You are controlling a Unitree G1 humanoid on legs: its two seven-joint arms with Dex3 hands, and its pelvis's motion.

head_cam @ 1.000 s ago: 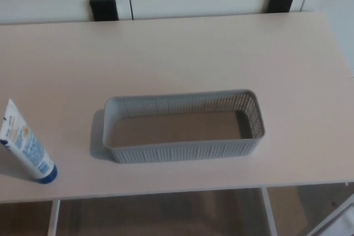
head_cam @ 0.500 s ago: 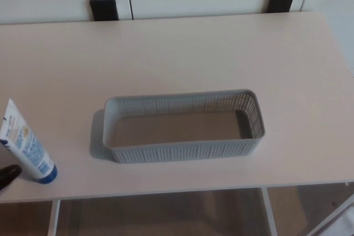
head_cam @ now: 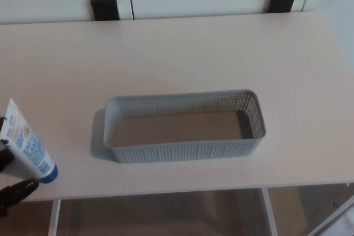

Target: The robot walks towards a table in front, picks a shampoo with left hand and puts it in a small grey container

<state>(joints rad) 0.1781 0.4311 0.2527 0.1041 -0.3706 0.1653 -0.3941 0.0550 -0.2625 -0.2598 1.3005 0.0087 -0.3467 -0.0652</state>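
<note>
A white shampoo tube [head_cam: 25, 143] with blue print and a blue cap stands upright near the table's front left corner, cap down. My left hand [head_cam: 10, 183] shows only as black fingers at the picture's left edge, on both sides of the tube's lower part, fingers apart and nothing held. The grey perforated container [head_cam: 182, 148] stands in the middle of the table, nothing inside it. My right hand does not show.
The pale table [head_cam: 221, 53] stretches across the view, its front edge close below the container. Two black brackets [head_cam: 104, 8] sit at its far edge against white cabinet fronts. Floor and a table leg show beneath the front edge.
My left hand has come in from the lower left and gone down beside the shampoo tube. Tube and container have stayed put.
</note>
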